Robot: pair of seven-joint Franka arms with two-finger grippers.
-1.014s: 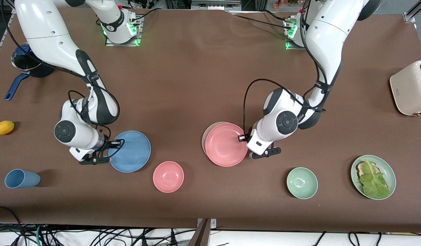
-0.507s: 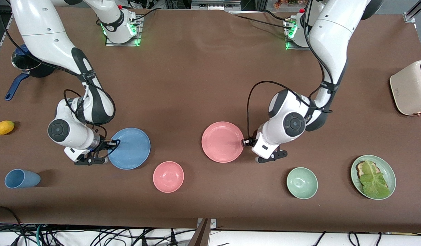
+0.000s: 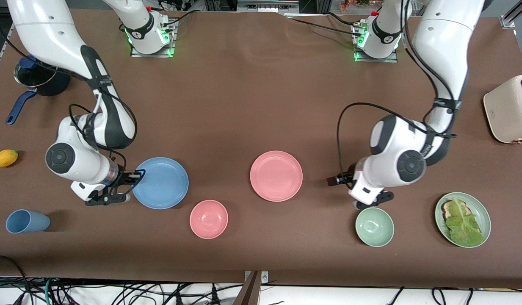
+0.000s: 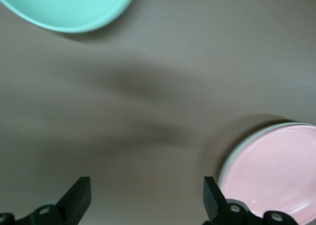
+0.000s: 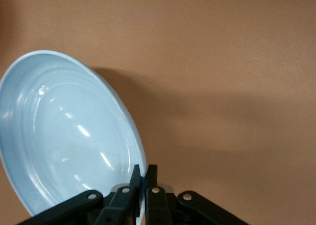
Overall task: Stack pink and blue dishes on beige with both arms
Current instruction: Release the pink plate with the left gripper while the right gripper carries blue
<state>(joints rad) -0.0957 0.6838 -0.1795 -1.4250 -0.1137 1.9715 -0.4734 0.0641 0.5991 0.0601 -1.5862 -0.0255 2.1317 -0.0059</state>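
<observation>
Pink plate [image 3: 276, 176] now sits squarely on the beige plate [image 4: 223, 162] mid-table — only a pale rim shows beneath it in the left wrist view — and the left gripper [image 3: 338, 180] has let go and pulled back toward the left arm's end, fingers spread, over bare table near the green bowl [image 3: 374, 226]. One dish is stacked, I judge. Blue plate [image 3: 161, 182], round with no long axis, tilts up at the rim pinched by the right gripper [image 3: 131, 177], toward the right arm's end — next to carry.

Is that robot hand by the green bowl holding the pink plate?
No: the left end effector is open over bare table, with the pink plate lying apart from it.
</observation>
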